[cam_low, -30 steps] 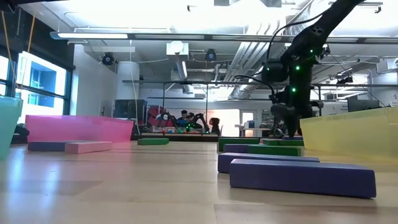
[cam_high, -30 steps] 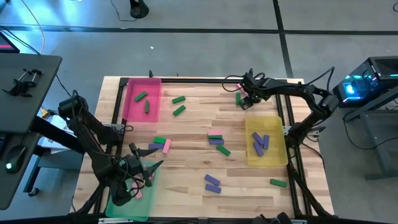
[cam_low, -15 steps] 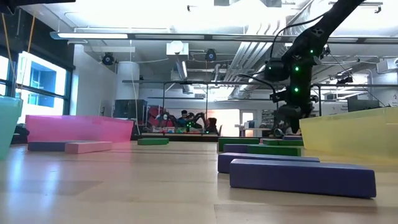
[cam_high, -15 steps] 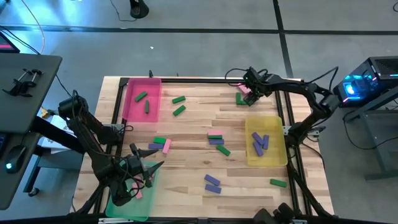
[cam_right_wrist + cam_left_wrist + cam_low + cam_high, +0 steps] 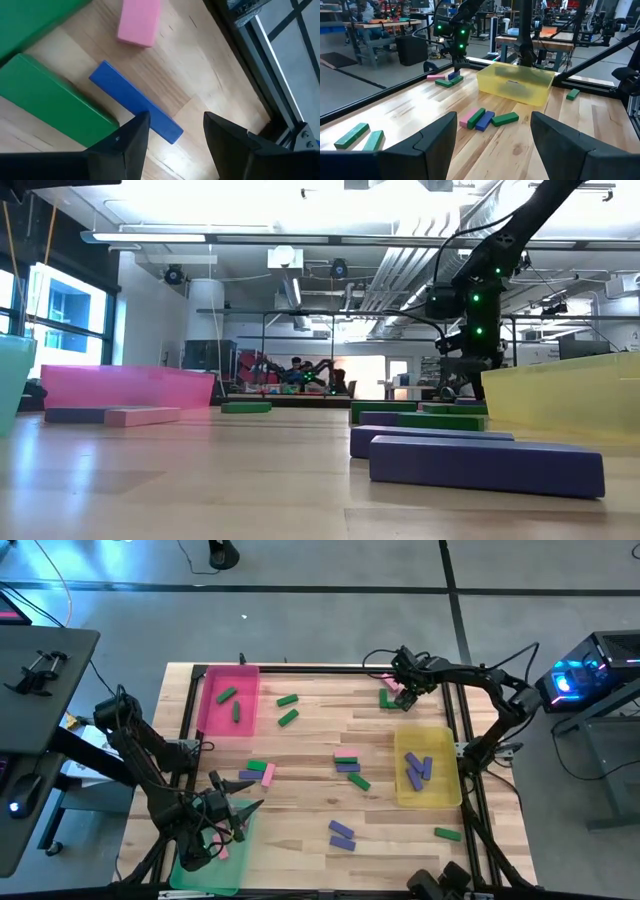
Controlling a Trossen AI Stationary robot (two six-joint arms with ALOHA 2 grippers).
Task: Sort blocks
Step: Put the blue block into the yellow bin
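Right claw point(image 5: 401, 690) is what we are watching: we are holding it over the far right corner of the tabletop point(image 5: 310, 755), fingers apart and empty, pointing down at a tight cluster of blocks. In the right wrist view, a purple block point(image 5: 136, 108) is lying between the fingers, a green block point(image 5: 50, 102) is lying close beside it, and a pink block point(image 5: 139, 21) is sitting just beyond. We are judging that the crowding is the main hazard: if we close here, one finger may be catching the green block too, so we would be lifting two colours together or flicking one toward the black frame rail point(image 5: 240, 60) nearby. A skewed grip on the purple block's end may also be letting it swivel and drop on the way to the yellow tray point(image 5: 428, 768), which is already holding purple blocks. Left claw point(image 5: 232, 812) is waiting wide apart and empty at the near left, over the green tray point(image 5: 190, 875); other blocks are lying scattered across the middle of the tabletop, and green ones are sitting in the pink tray point(image 5: 212, 710).
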